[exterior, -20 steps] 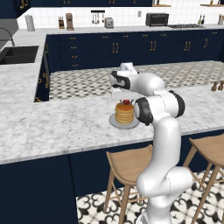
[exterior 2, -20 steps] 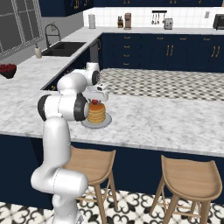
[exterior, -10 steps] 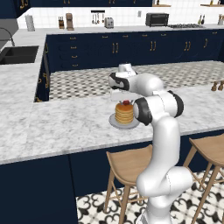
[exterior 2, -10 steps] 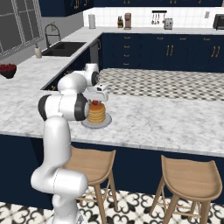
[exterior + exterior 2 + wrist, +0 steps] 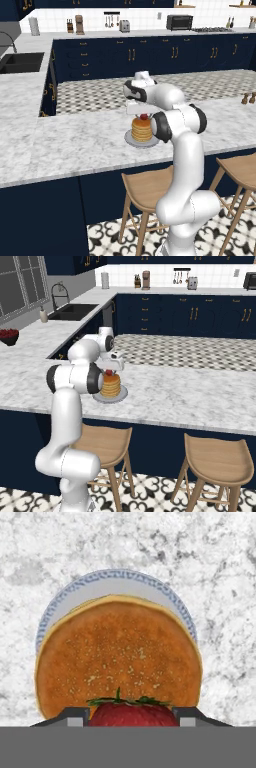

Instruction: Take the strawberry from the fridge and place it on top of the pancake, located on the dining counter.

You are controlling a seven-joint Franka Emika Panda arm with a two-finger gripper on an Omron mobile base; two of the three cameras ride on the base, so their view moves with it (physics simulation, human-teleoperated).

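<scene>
Plate (image 5: pixel 117 582): round, grey with a patterned blue rim, on the marble worktop (image 5: pixel 75 140) straight below the jaws (image 5: pixel 130 718). Holds the pancake (image 5: pixel 117 657), a short golden-brown stack, set off centre so that a crescent of bare plate shows on its far side.

Strawberry (image 5: pixel 132 714): red, green leaves on top, between the two finger tips at the near edge of the pancake in the hand view. From the base views it sits on top of the stack (image 5: pixel 142 131), right under the hand (image 5: pixel 111 372).

Jaws: one tip to each side of the strawberry. Whether they clamp the fruit or stand just off it, I cannot tell.

Arm: bent over the worktop, elbow (image 5: pixel 180 122) beside the plate, hand pointing down onto the stack.

Surroundings: two wooden stools (image 5: pixel 217 461) under the worktop edge on the robot's side. Bowl of red fruit (image 5: pixel 8 335) far off on the sink-side counter. Two small brown shakers (image 5: pixel 248 97) far along the worktop. Bare marble all round the plate; nothing but the strawberry stands between jaws and pancake.
</scene>
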